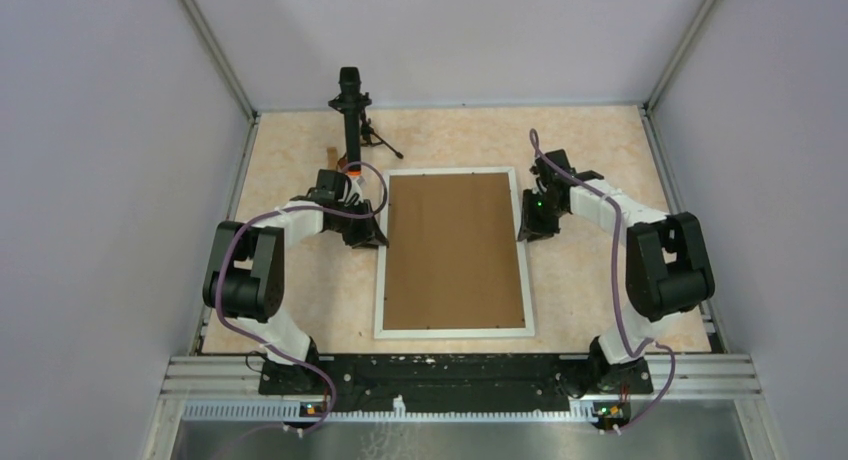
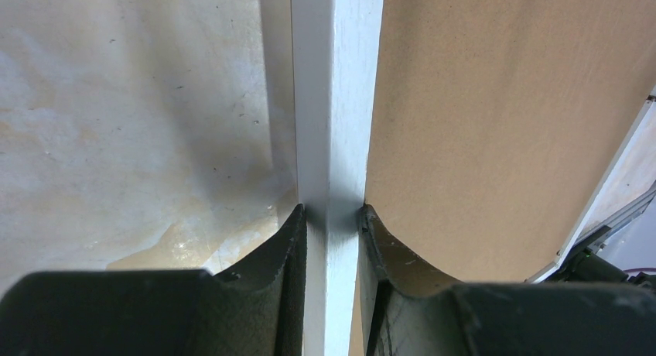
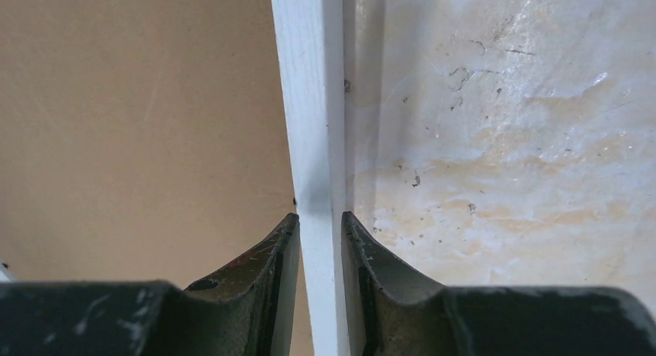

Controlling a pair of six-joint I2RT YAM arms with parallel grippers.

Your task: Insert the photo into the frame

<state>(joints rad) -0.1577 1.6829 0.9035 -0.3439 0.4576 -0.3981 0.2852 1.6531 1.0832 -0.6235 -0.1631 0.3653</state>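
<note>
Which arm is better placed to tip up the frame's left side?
Left, probably. The left end effector pinches the frame by its left rail, beside the cardboard. The right end effector is just above the opposite rail, across the frame.

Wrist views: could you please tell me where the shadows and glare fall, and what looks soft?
Left wrist: the frame casts a broad shadow on the table beside it; the near fingers are dark and soft. Right wrist: a narrow shadow hugs the frame's rail on the table side, with pale sheen farther out. Top external: even light, no glare.
</note>
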